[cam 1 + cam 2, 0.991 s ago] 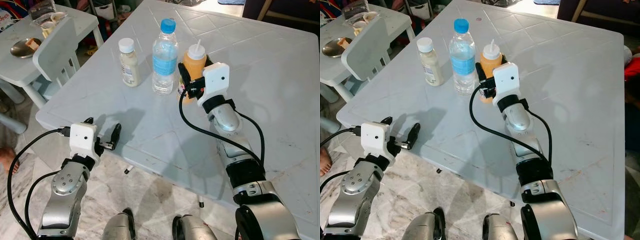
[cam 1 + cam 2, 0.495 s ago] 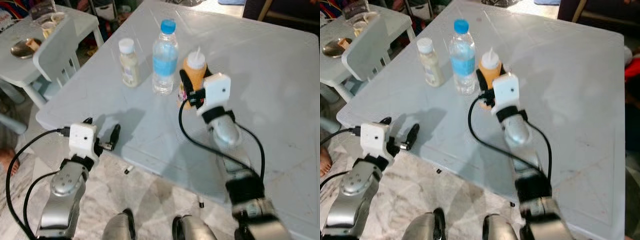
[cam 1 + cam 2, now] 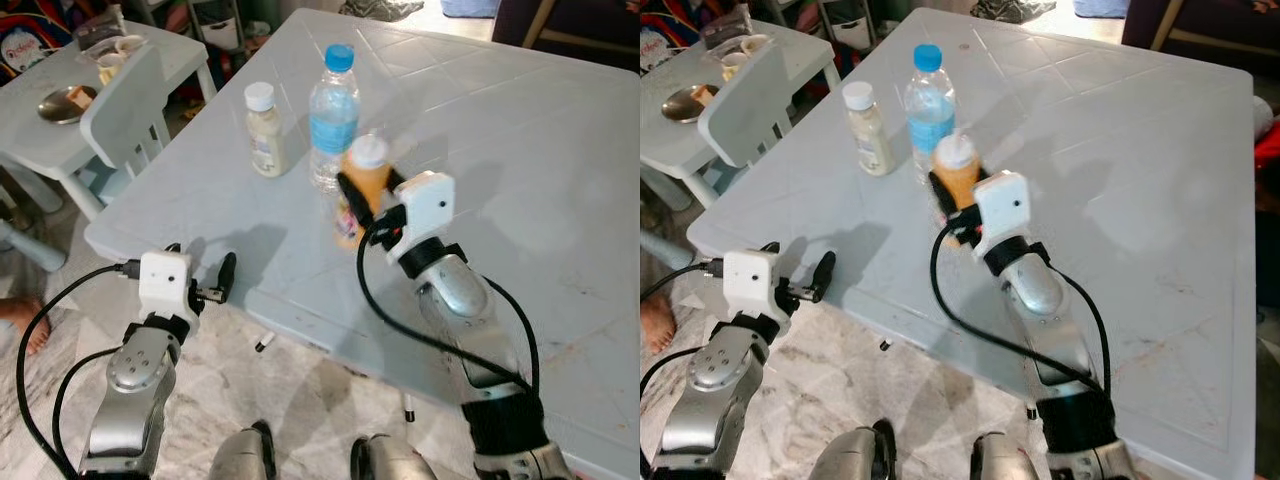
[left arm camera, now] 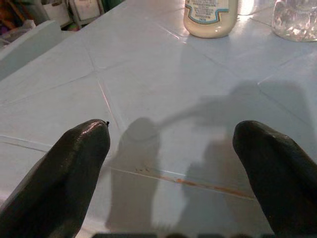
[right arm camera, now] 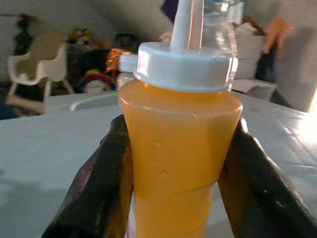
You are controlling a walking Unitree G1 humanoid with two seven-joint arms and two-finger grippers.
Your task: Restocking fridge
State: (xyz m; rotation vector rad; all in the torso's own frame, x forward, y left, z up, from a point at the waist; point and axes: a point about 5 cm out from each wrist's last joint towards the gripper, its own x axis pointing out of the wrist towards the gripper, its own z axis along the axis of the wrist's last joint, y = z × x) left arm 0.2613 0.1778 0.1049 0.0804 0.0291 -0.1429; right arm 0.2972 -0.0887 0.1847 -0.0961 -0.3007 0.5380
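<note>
We count three bottles on the table [image 3: 520,150]: one water bottle [image 3: 332,115], one creamy dressing bottle [image 3: 264,130], and one orange sauce bottle [image 3: 362,190], clamped between our right gripper [image 3: 368,205] fingers. Left gripper [image 3: 205,277] fingers spread wide, holding nothing, at the table edge.

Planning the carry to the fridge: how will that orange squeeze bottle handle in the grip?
The orange squeeze bottle looks nearly full, so probably weighty. Its smooth, tapering plastic may slip downward between the right gripper fingers, and may dent if squeezed hard.
</note>
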